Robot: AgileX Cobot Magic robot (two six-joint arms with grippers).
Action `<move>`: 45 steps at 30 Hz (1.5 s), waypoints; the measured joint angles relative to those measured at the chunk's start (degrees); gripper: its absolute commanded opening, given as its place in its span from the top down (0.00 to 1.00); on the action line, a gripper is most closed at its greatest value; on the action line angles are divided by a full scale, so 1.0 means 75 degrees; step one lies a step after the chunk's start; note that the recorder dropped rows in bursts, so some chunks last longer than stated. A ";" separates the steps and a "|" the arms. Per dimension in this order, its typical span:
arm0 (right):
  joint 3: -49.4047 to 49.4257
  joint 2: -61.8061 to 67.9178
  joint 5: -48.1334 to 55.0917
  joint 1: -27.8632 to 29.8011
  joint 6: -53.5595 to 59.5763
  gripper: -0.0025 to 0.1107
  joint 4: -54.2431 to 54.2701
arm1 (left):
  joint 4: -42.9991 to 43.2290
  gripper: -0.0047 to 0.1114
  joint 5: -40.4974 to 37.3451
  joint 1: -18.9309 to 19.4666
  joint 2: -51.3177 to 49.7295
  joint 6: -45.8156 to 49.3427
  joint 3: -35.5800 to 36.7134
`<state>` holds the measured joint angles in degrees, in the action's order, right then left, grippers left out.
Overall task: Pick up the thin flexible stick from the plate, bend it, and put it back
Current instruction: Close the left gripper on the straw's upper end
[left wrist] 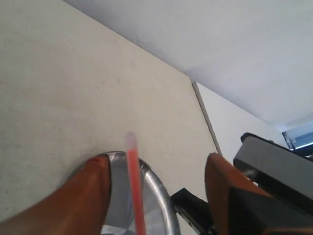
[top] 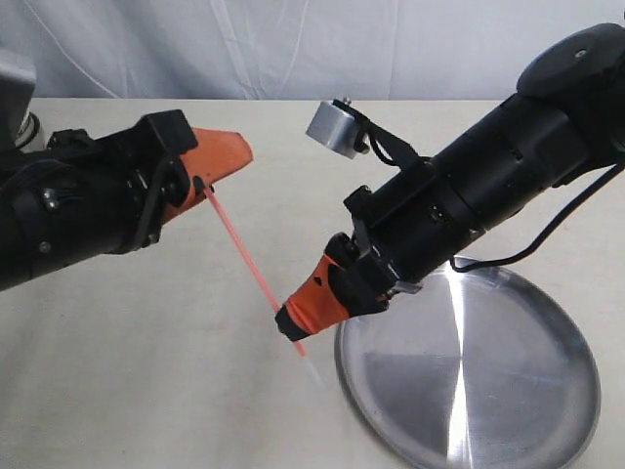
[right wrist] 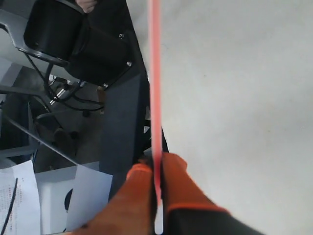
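Orange fingers [right wrist: 183, 186] of the right claw [right wrist: 155, 164] are pressed together on the very thin red-orange plastic stick [right wrist: 155, 88], pinching it close to its whitish tip, just beside the rim of the large round shiny silver metal plate [top: 508, 391]. From there the stick slants up and away from the plate, straight, to the left claw [left wrist: 157, 157], whose fingers stand spread with the stick between them. Bending looks about to begin: the left claw probably needs to close on its end, then bring both ends together. Below lies a pale cream matte table [top: 127, 371]; beyond the plate hangs white draped cloth [top: 293, 49].
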<state>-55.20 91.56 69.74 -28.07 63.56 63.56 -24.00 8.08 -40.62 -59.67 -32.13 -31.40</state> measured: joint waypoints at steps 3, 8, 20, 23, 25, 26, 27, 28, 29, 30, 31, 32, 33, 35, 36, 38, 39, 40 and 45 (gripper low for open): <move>0.0000 0.0000 0.0000 0.0000 0.0132 0.99 0.0217 | 0.0050 0.51 0.0031 -0.0115 -0.0275 -0.0027 -0.0122; 0.0000 0.0000 -0.0014 0.0000 0.0162 0.99 0.0265 | 0.0050 0.84 0.0031 -0.0116 -0.0374 -0.0042 -0.0137; 0.0000 0.0000 0.0001 0.0000 0.0202 0.99 0.0533 | 0.0050 0.96 0.0176 -0.0116 -0.0389 -0.0025 -0.0140; 0.0000 0.0000 0.0001 0.0000 0.0202 0.99 0.0577 | 0.0104 0.96 0.0231 -0.0116 -0.0389 -0.0012 -0.0140; 0.0000 0.0000 0.0001 0.0000 0.0202 0.97 0.0596 | 0.0132 0.96 0.0272 -0.0116 -0.0389 -0.0012 -0.0140; 0.0000 0.0000 0.0001 0.0000 0.0202 0.95 0.0596 | 0.0132 0.96 0.0287 -0.0116 -0.0389 -0.0012 -0.0140; 0.0000 0.0000 0.0001 0.0000 0.0202 0.90 0.0596 | 0.0146 0.96 0.0287 -0.0116 -0.0389 -0.0012 -0.0140; 0.0000 0.0000 0.0001 0.0000 0.0202 0.83 0.0611 | 0.0165 0.96 0.0305 -0.0116 -0.0389 -0.0012 -0.0140; 0.0000 0.0000 0.0001 0.0000 0.0202 0.77 0.0626 | 0.0165 0.96 0.0321 -0.0116 -0.0389 -0.0012 -0.0140; 0.0000 0.0000 0.0001 0.0000 0.0202 0.68 0.0693 | 0.0177 0.96 0.0350 -0.0116 -0.0389 -0.0012 -0.0140; 0.0000 0.0000 0.0001 0.0000 0.0202 0.61 0.0798 | 0.0177 0.96 0.0365 -0.0116 -0.0389 -0.0012 -0.0140; 0.0000 0.0000 0.0001 0.0000 0.0202 0.55 0.0900 | 0.0177 0.96 0.0383 -0.0116 -0.0389 -0.0012 -0.0140; 0.0000 0.0000 0.0001 0.0000 0.0202 0.52 0.0972 | 0.0177 0.96 0.0382 -0.0116 -0.0389 -0.0012 -0.0140; 0.0000 0.0000 0.0001 0.0000 0.0202 0.51 0.1109 | 0.0177 0.96 0.0426 -0.0116 -0.0389 -0.0012 -0.0140; 0.0000 0.0000 0.0001 0.0000 0.0202 0.51 0.1160 | 0.0177 0.96 0.0434 -0.0116 -0.0389 -0.0012 -0.0140; 0.0000 0.0000 0.0001 0.0000 0.0202 0.51 0.1235 | 0.0177 0.96 0.0506 -0.0116 -0.0389 -0.0012 -0.0140; 0.0000 0.0000 0.0001 0.0000 0.0202 0.51 0.1254 | 0.0177 0.96 0.0556 -0.0116 -0.0389 -0.0012 -0.0140; 0.0000 0.0000 0.0001 0.0000 0.0202 0.51 0.1267 | 0.0181 0.96 0.0617 -0.0116 -0.0389 -0.0012 -0.0140; 0.0000 0.0000 -0.0028 0.0000 0.0202 0.51 0.1281 | 0.0181 0.96 0.0838 -0.0116 -0.0389 -0.0012 -0.0140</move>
<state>-55.20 91.56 69.53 -28.07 65.08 73.17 -22.65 14.37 -41.49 -62.59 -32.23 -32.45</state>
